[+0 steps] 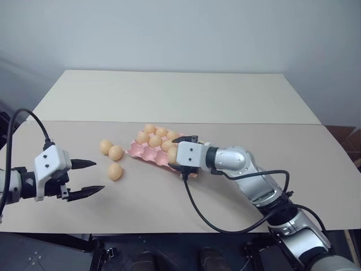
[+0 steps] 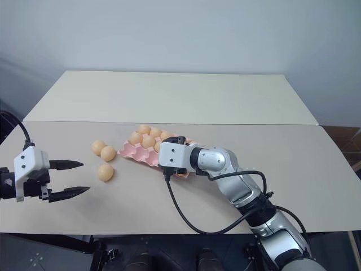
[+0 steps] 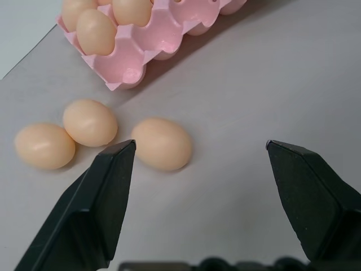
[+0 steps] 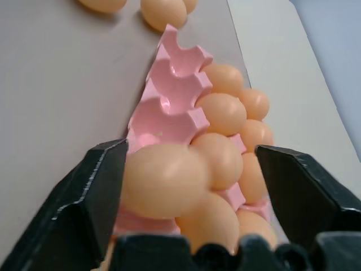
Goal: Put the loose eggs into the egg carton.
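Note:
Three loose eggs lie on the table left of the egg carton [image 1: 137,151]: two touching [image 1: 105,147] [image 1: 116,152] and one nearer me [image 1: 115,171]. The pink carton holds several eggs, and its cups nearest the loose eggs are bare. My left gripper [image 1: 98,176] hangs open just short of the nearest loose egg [image 3: 162,143], with nothing between its fingers. At the carton's right end my right gripper [image 4: 192,149] is open, its fingers on either side of an egg [image 4: 163,180] that rests in a carton cup.
A black cable [image 1: 200,217] loops from my right wrist over the table in front of the carton. A second tabletop [image 1: 175,93] adjoins behind, bare. The table's front edge [image 1: 169,231] lies close below both arms.

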